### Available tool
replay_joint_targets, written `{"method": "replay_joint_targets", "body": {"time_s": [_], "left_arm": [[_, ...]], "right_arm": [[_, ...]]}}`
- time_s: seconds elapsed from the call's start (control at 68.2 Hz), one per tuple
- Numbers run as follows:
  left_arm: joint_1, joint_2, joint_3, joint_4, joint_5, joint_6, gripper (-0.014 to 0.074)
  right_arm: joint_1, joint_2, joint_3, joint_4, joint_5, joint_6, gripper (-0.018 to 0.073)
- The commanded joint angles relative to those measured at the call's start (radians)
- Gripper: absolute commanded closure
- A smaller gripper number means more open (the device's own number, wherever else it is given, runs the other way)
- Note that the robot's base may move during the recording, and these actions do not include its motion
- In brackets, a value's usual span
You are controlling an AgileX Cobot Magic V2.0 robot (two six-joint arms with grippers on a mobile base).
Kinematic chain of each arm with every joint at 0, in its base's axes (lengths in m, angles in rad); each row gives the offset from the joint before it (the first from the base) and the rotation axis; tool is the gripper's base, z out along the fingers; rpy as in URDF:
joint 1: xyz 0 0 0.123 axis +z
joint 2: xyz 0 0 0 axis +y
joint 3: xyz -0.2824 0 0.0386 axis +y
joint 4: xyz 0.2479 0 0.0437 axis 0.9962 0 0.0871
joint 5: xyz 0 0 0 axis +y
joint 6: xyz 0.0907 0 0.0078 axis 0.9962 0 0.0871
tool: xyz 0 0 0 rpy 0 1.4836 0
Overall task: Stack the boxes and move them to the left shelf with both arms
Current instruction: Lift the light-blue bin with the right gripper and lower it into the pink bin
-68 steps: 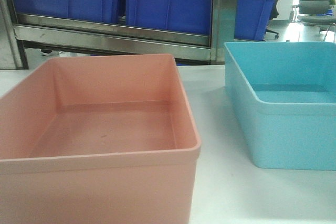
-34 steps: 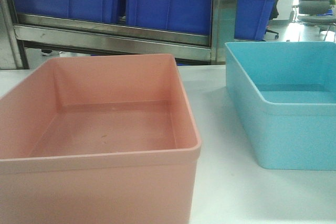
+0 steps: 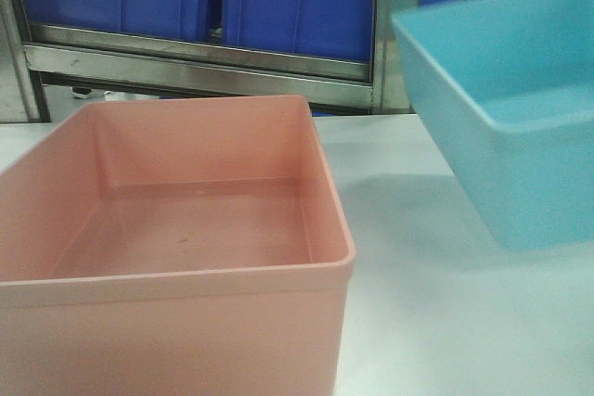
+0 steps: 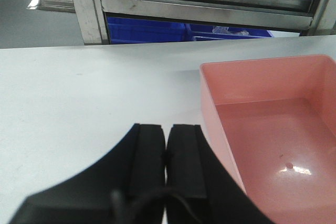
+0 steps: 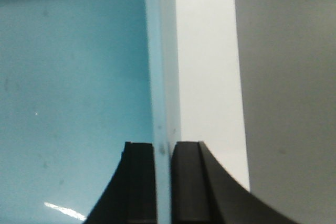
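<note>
Right gripper (image 5: 164,148) pinches the wall of the tilted blue bin (image 3: 520,164); it should settle level into the pink bin (image 3: 186,220). Left gripper (image 4: 167,129) sits pressed together, empty.

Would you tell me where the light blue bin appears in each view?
Front view: light blue bin at right, tilted above the table.
Left wrist view: not in it.
Right wrist view: left half, its wall pinched in the right gripper.
Shared landmark: pink bin, in front and left wrist views.
</note>
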Motion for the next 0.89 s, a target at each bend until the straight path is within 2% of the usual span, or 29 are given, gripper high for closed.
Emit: {"method": "replay_joint_targets", "body": {"time_s": [0.0,0.117,0.205,0.587,0.719,0.88], "left_arm": [[0.001,0.006,-0.027,0.02,-0.088,0.0,0.0606],[0.001,0.006,-0.027,0.02,-0.088,0.0,0.0606],[0.001,0.006,-0.027,0.02,-0.089,0.0,0.0606],[0.001,0.006,-0.027,0.02,-0.089,0.0,0.0606],[0.001,0.006,-0.027,0.02,-0.089,0.0,0.0606],[0.001,0.006,-0.027,0.02,-0.089,0.0,0.0606]], "right_arm": [[0.012,-0.145,-0.036,0.118,-0.012,0.018,0.0503],[0.061,-0.242,-0.036,0.197,0.018,0.038,0.0503],[0.122,-0.292,-0.036,0.241,0.015,0.095,0.0503],[0.498,-0.289,-0.034,0.222,-0.083,0.394,0.0503],[0.587,-0.243,-0.034,0.166,-0.123,0.506,0.0503],[0.693,-0.183,-0.034,0.001,-0.133,0.716,0.0503]]}}
